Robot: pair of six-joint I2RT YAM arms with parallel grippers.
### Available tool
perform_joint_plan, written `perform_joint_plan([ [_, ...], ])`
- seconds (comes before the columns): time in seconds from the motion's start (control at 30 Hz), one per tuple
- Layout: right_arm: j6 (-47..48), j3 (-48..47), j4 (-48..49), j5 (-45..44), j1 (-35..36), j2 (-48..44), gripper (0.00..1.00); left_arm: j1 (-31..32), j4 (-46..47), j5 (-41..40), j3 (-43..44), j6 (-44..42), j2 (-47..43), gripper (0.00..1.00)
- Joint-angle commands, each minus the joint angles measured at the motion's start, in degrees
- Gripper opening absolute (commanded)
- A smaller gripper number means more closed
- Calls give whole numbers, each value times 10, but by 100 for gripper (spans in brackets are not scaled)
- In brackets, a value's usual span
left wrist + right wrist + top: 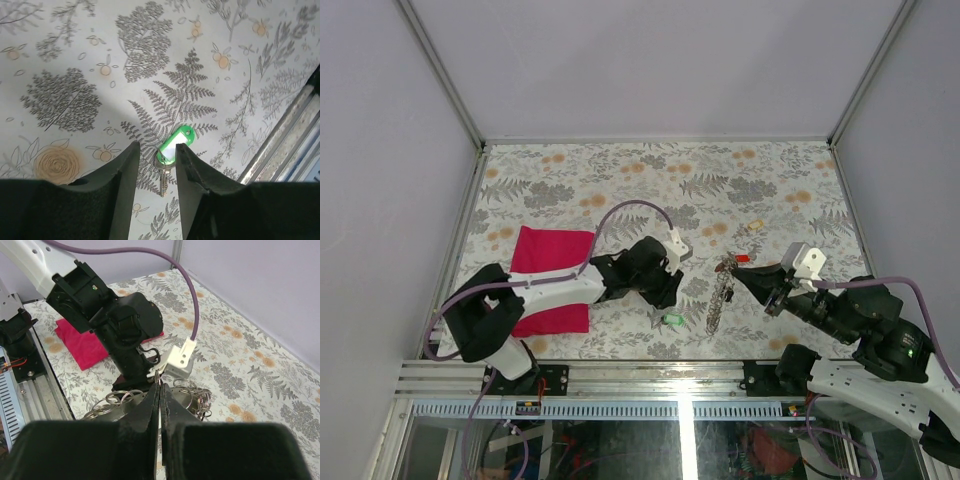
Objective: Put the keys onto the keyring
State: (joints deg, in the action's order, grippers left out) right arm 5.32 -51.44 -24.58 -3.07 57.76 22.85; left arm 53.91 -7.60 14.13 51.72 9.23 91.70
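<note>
A green-tagged key (174, 145) lies flat on the floral table, its metal blade (164, 183) pointing toward the wrist camera. My left gripper (157, 150) hovers over it, open, the key showing in the gap between the fingers and untouched. From above, the green key (672, 319) sits just below the left gripper (668, 298). The keyring (719, 296), a long silver piece with several loose rings (114, 399), hangs tilted from my right gripper (160, 382), which is shut on one small ring. A red key (742, 258) and a pale yellow key (755, 226) lie nearby.
A magenta cloth (552, 278) lies at the left under the left arm. The metal rail of the table's near edge (290, 145) runs close to the green key. Walls enclose the table on three sides.
</note>
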Motion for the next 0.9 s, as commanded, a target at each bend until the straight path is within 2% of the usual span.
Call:
perform_joint_plan([
  [0.0,-8,-4,47,12,4,3,0,0,59,-86,-29,106,-38,37],
  [0.3,-9,-2,44,7,4,2,0,49,-3,-230,-23,230,-36,43],
  [0.4,-10,0,45,7,4,2,0,70,-15,-255,-17,261,-22,43],
  [0.73,-11,2,46,9,4,6,0,101,-19,-289,-19,293,11,42],
  [0.87,-11,4,47,10,3,8,0,103,-9,-285,-20,289,16,37],
])
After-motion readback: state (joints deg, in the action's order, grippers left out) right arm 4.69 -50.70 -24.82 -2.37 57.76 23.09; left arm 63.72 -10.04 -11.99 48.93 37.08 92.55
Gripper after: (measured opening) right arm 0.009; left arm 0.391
